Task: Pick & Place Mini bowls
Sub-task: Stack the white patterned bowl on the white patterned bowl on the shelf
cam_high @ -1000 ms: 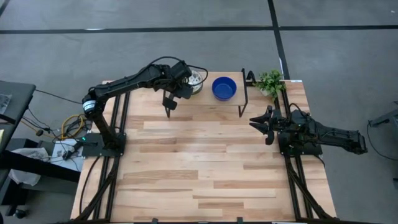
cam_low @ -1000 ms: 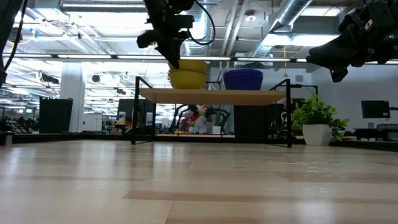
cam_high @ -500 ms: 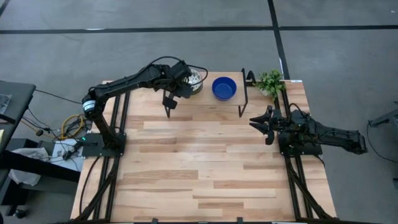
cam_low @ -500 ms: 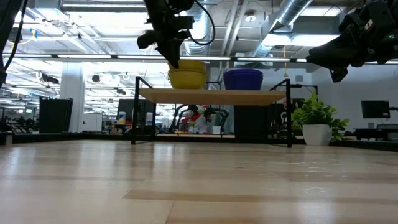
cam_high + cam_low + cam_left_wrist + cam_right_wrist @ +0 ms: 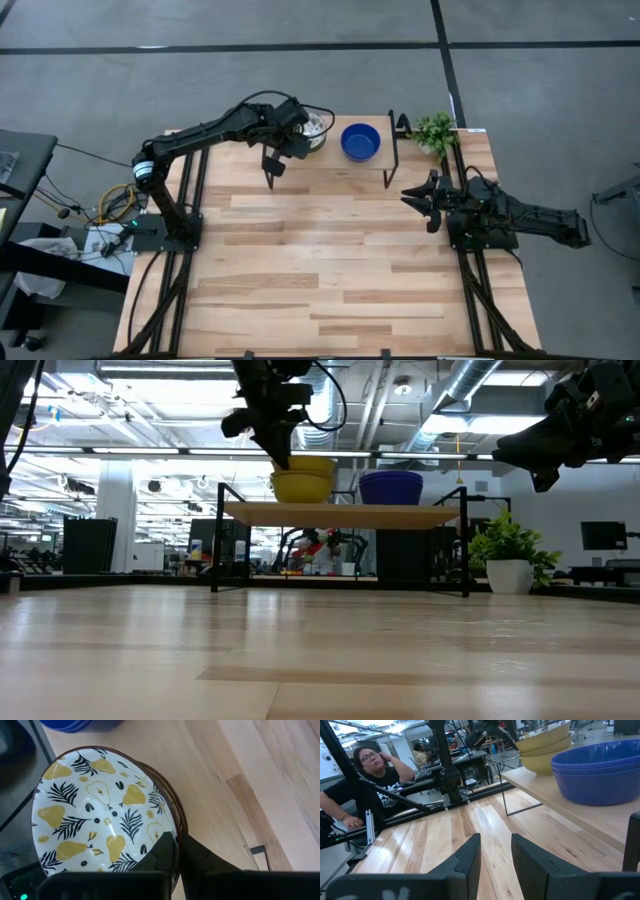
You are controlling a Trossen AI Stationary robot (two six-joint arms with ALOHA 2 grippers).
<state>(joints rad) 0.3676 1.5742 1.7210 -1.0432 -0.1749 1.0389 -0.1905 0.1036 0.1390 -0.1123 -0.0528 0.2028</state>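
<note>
Patterned bowls [image 5: 102,815] sit stacked on the shelf [image 5: 340,513] beside the blue bowls [image 5: 360,141] — the left gripper [image 5: 175,852] pinches the top rim, the right gripper [image 5: 495,851] idles apart.

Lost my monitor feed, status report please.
Left end effector pinching rim of patterned bowl stack on shelf. Right end effector open, idle at table's right edge. Blue bowls untouched.

Patterned bowls [image 5: 316,127] and blue bowls [image 5: 361,141] — seemingly stacked — on shelf.
</note>
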